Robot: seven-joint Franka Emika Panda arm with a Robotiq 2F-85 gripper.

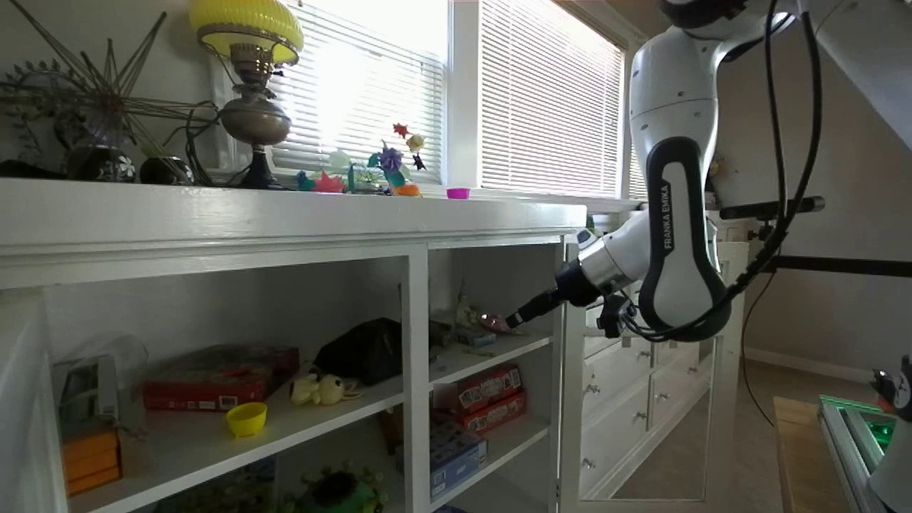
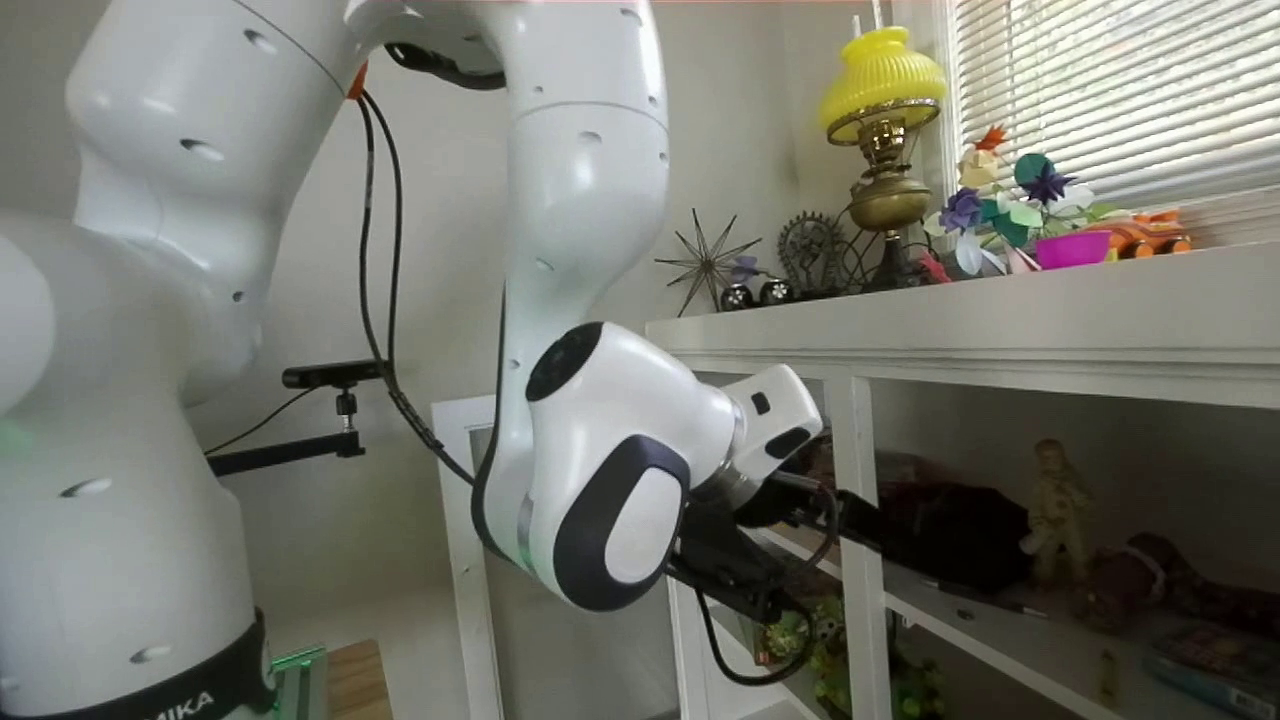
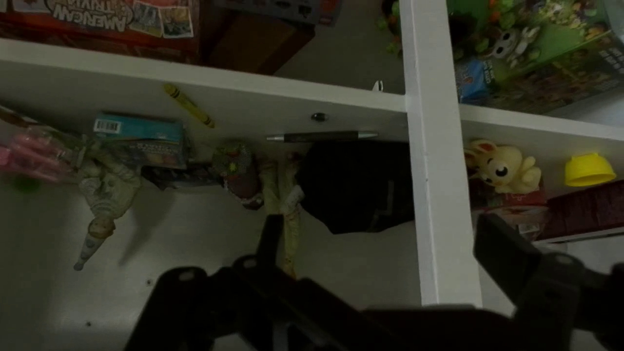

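The gripper (image 3: pixel 380 220) looks matt, the divider (image 3: pixel 437 161) smooth.

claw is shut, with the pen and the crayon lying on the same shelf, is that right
Not quite: the claw is open, not shut; the wrist view shows its fingers wide apart. The pen and the crayon do lie on the same shelf.
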